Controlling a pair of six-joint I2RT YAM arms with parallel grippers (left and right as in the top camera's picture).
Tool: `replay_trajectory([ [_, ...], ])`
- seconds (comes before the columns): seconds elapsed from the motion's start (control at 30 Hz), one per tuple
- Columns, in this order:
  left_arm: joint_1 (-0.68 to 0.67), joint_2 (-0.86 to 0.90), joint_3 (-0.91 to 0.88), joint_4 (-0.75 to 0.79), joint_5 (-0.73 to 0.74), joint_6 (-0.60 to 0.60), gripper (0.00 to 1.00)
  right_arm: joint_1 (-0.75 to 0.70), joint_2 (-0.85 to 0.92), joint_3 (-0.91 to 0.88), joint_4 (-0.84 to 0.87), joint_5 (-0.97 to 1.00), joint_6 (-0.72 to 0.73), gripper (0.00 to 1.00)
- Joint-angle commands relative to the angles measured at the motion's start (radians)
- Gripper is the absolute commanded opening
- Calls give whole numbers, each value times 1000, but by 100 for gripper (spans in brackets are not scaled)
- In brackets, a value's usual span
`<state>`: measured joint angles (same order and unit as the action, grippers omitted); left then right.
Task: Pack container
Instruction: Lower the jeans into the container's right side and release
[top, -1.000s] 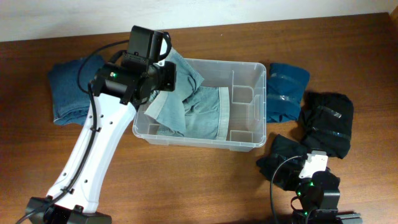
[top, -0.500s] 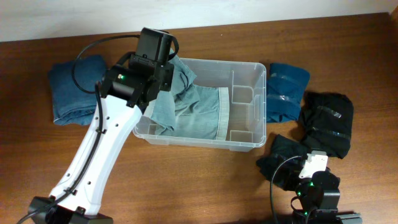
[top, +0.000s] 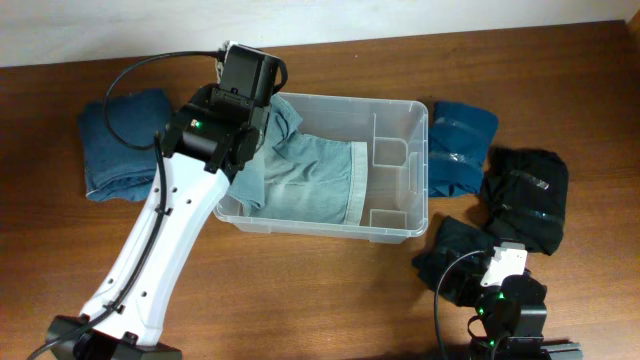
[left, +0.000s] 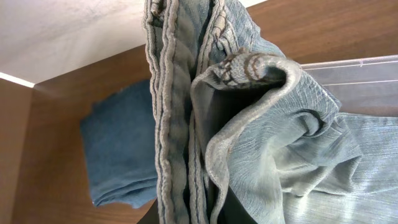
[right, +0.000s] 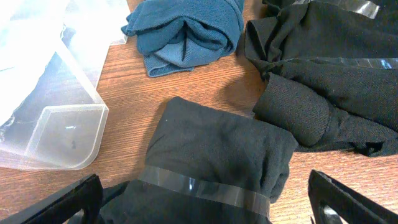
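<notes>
The clear plastic container (top: 400, 232) sits mid-table, and its corner shows in the right wrist view (right: 68, 134). Light blue jeans (top: 310, 180) lie mostly inside it, one end draped up over its left rim. My left gripper (top: 262, 118) is shut on that bunched end (left: 186, 124) at the tub's far left corner; its fingers are hidden by cloth. My right gripper (right: 202, 199) is open and wide, low over a black folded garment bound with clear tape (right: 217, 155) near the front right.
Folded dark blue jeans (top: 115, 145) lie left of the tub. A teal folded garment (top: 460, 145) lies right of it, with a black garment (top: 525, 200) beyond and another black one (top: 455, 255) at the front right.
My left gripper has stayed near the tub's far left corner with the jeans. The hanging leg has dropped down inside the tub. The right arm has not moved.
</notes>
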<state>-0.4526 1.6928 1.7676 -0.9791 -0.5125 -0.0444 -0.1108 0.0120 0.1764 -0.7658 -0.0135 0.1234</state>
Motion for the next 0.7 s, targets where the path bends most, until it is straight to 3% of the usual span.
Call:
replay_trajectory([
  [0.0, -31, 18, 45, 17, 97, 35, 1, -1, -8, -9, 0, -2, -3, 98],
  [0.33, -202, 197, 45, 5, 249, -2, 2, -1, -8, -9, 0, -2, -3, 98],
  [0.5, -277, 235, 45, 5, 333, -35, 18, -1, -8, -9, 0, -2, -3, 98],
  [0.67, -322, 238, 47, 6, 344, -38, 43, -1, -8, -9, 0, -2, -3, 98],
])
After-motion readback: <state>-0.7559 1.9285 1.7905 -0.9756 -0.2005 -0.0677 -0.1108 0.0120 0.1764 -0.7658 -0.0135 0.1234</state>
